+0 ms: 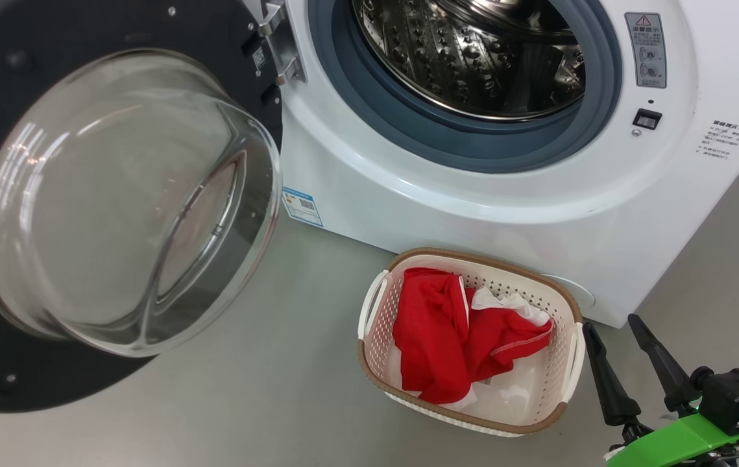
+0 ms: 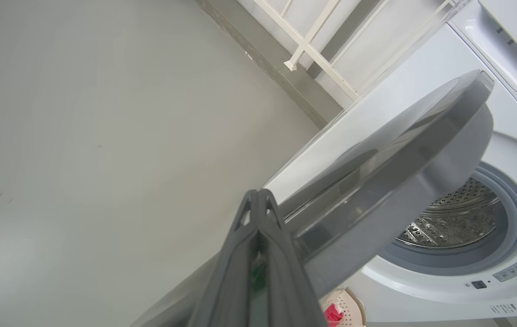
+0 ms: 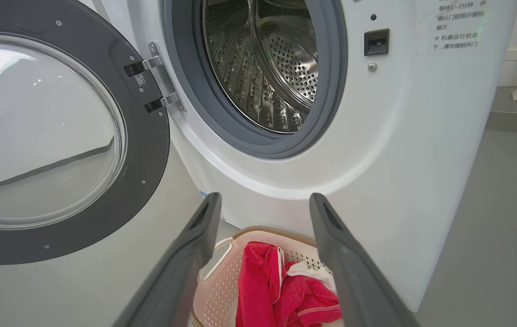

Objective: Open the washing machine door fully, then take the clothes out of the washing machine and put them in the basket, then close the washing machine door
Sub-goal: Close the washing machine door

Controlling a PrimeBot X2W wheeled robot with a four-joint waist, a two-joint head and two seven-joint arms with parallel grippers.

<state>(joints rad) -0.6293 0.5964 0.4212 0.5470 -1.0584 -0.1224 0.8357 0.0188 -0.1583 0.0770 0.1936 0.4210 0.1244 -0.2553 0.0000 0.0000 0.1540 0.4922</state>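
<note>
The washing machine (image 1: 538, 214) stands with its steel drum (image 1: 473, 58) showing no garment inside. Its door (image 1: 122, 194) hangs swung wide to the left, glass bowl bulging toward me. Red clothes (image 1: 460, 334) with white panels lie in the cream basket (image 1: 570, 363) on the floor in front of the machine. My right gripper (image 1: 609, 324) is open with nothing between its fingers, just right of the basket; in the right wrist view it (image 3: 263, 202) looks over the basket (image 3: 222, 290) and clothes (image 3: 281, 290). My left gripper (image 2: 258, 195) is shut on nothing, its tips close beside the door's outer rim (image 2: 399, 150).
Grey floor (image 1: 278, 389) spreads around the basket and under the door. Behind the machine runs a grey floor strip with a white frame (image 2: 312, 45). The door latch slot (image 1: 647, 119) sits right of the opening.
</note>
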